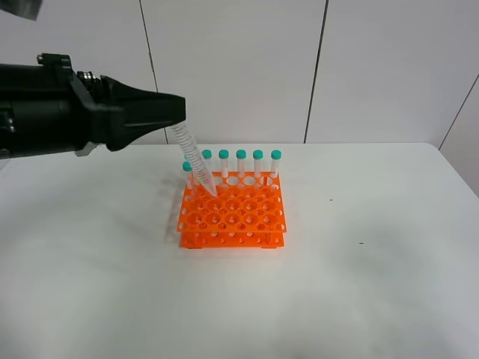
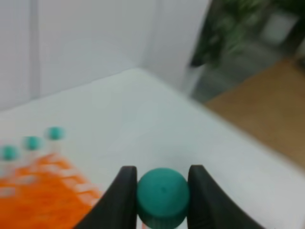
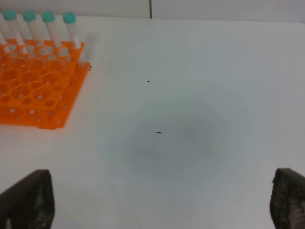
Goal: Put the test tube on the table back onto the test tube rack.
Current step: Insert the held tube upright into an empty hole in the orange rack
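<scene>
Item 1, left claw [image 1: 178,111]: I see it closed on the teal cap of the test tube [image 1: 193,161], one black finger [image 2: 125,195] on each side of the cap, pressed against it. The claw hangs higher than the rack and nearer the camera.

Item 2, test tube: off the tabletop [image 1: 374,284] and tilted, with the cap end up in the claw and the pointed tip slanting down in mid-air, still well above the level of the test tube rack [image 1: 232,217] and nearer the camera.

Item 3, test tube rack: orange, two tiers, standing flat near the middle of the tabletop.

Item 4, other capped tubes [image 1: 241,164]: upright in the rack's far row, with one more at the left end just behind the held tube.

Item 5, right claw [image 3: 162,200]: spread wide with nothing between its fingers, hanging over bare tabletop to the right of the rack, well apart from it.

Item 6, small dark specks [image 3: 158,132]: on the tabletop below the right claw.
</scene>
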Robot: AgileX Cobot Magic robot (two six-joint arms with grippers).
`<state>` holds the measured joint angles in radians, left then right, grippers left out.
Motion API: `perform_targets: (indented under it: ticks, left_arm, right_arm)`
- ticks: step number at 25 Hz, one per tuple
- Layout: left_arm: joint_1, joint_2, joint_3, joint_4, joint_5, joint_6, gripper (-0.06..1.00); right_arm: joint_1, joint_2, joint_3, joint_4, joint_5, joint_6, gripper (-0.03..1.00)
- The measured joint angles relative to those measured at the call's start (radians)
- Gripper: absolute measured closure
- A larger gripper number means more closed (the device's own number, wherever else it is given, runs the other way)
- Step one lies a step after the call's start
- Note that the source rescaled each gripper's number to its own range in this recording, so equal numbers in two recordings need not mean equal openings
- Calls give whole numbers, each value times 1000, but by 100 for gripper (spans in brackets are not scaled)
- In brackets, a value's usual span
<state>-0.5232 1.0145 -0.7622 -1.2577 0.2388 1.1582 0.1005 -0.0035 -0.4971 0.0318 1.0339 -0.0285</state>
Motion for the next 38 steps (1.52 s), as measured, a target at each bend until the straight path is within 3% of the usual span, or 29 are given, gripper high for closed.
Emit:
perform_targets:
  ticks: [3,6,8,10,13,22,28,38]
  left_arm:
    - [0,0,0,275,-87,-124,94]
    - [0,1,0,649,-213,-392,94]
    - [0,1,0,848,-295,-589,94]
    - [0,3,0,976,-362,-759,94]
    - [0,48,0,1112,-421,-895,94]
    - [0,369,-12,1174,-579,-975,94]
    - [-57,493,-102,1337,-602,-1029,94]
    - [-5,687,-250,1339,-630,-1072,94]
  right_arm:
    - [0,0,0,0,0,0,-2]
    - [0,0,0,0,0,0,-2]
    - [0,0,0,0,0,0,-2]
    - [0,0,0,0,0,0,-2]
    - [0,0,0,0,0,0,-2]
    - [0,0,0,0,0,0,-2]
    - [0,0,0,0,0,0,-2]
    - [0,0,0,0,0,0,-2]
